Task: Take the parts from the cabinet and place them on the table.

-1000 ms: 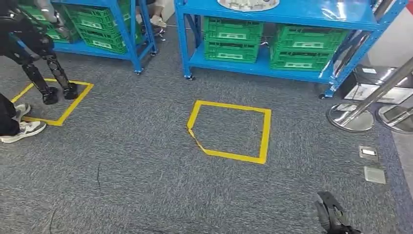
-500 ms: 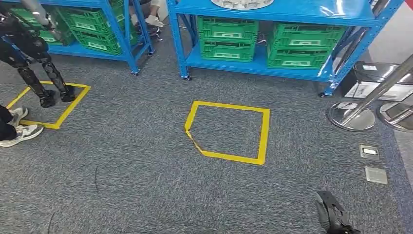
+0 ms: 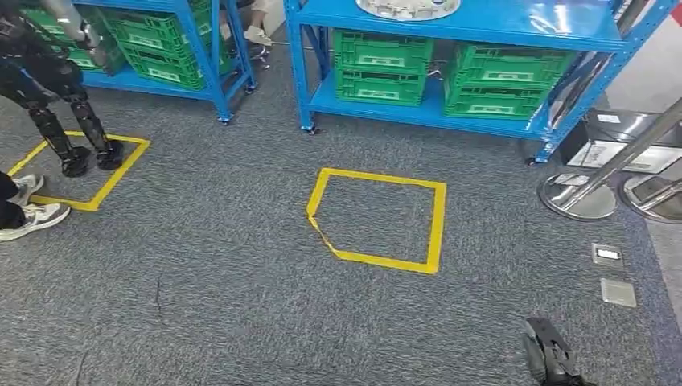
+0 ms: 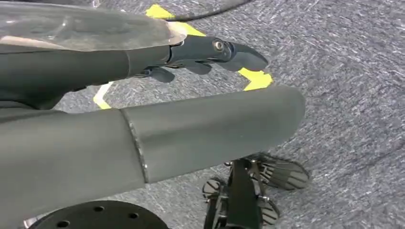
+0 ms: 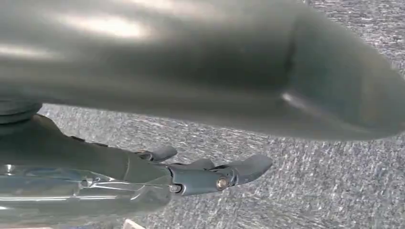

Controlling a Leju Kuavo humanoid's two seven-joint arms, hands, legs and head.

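A: Ahead of us, across grey carpet, stands the cabinet point(image 3: 474, 28), a blue rack. On its top shelf lies the part point(image 3: 408, 6), a round silvery piece cut off by the upper edge of the head view. Green crates point(image 3: 382, 64) fill the shelf below.

B: Where are our hands?

A: Both hang low at our sides, well apart from the rack. The right hand point(image 3: 548, 358) shows at the bottom right of the head view; in its wrist view point(image 5: 191, 174) the fingers lie loosely extended over carpet, holding nothing. The left hand point(image 4: 205, 55) looks the same in its wrist view: fingers relaxed and apart, nothing in them.

B: So which way does the part lie from us?

A: Straight ahead and slightly right of centre, above and beyond a yellow square point(image 3: 378, 217) taped on the floor between us and the rack. We judge the right hand the nearer one, though neither can reach yet; we would first have to step toward the square.

B: Anything else nearby?

A: Another robot point(image 3: 48, 88) stands in a second taped square to the left, with a person's shoe point(image 3: 36, 217) beside it.
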